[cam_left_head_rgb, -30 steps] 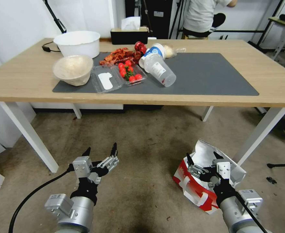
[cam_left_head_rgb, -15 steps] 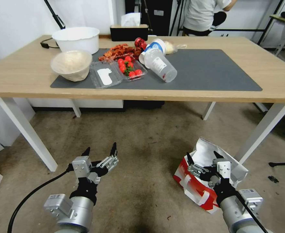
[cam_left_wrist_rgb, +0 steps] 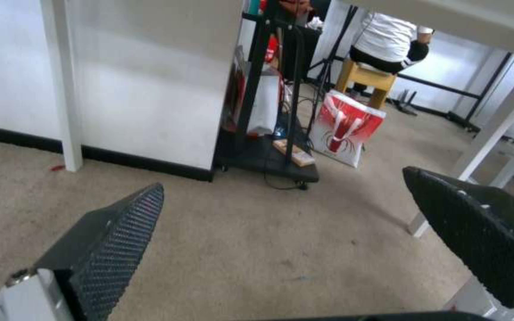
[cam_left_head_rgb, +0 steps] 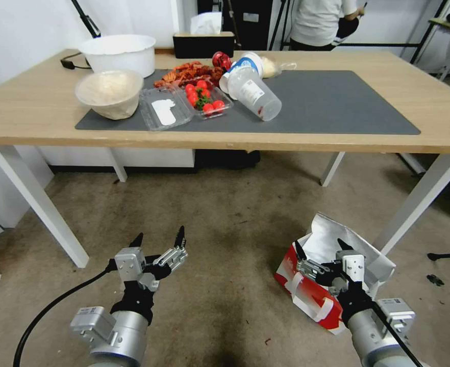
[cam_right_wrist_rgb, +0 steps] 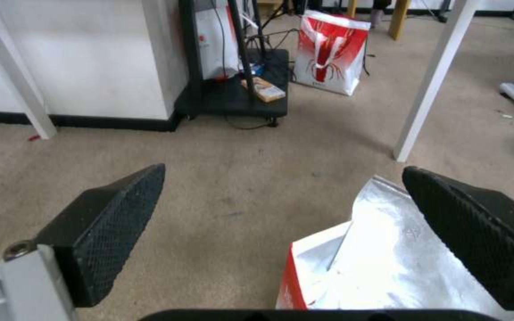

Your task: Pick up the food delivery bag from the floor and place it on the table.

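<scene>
The food delivery bag (cam_left_head_rgb: 314, 285) is sitting on the floor (cam_left_head_rgb: 225, 224) at the lower right of the head view, just beside a white leg of the worktop (cam_left_head_rgb: 41, 109), mouth gaping and silver foil lining showing. The right claw (cam_left_head_rgb: 321, 251) is hovering right over that open mouth, fingers spread wide and gripping nothing; in the right wrist view the bag's foil rim (cam_right_wrist_rgb: 382, 249) is lying between the two black pads (cam_right_wrist_rgb: 120, 209). The left claw (cam_left_head_rgb: 157, 237) is waiting at the lower left, over bare carpet, also spread apart and empty.

Handling call: this looks like a light, thin-walled bag that will crumple and fold if squeezed on its side, and the foil looks slick. The white strap handles (cam_left_head_rgb: 306, 300) draped down the red front are probably the safest hold; failing that, the upper rim. Whether anything is inside, I cannot tell.

Writing: none readable on the bag here. A second red-and-white bag (cam_right_wrist_rgb: 328, 51) in the background carries a red crayfish-like graphic, and the tipped plastic cup (cam_left_head_rgb: 253, 97) on the dark grey mat (cam_left_head_rgb: 337, 102) has a label too small to read.
</scene>
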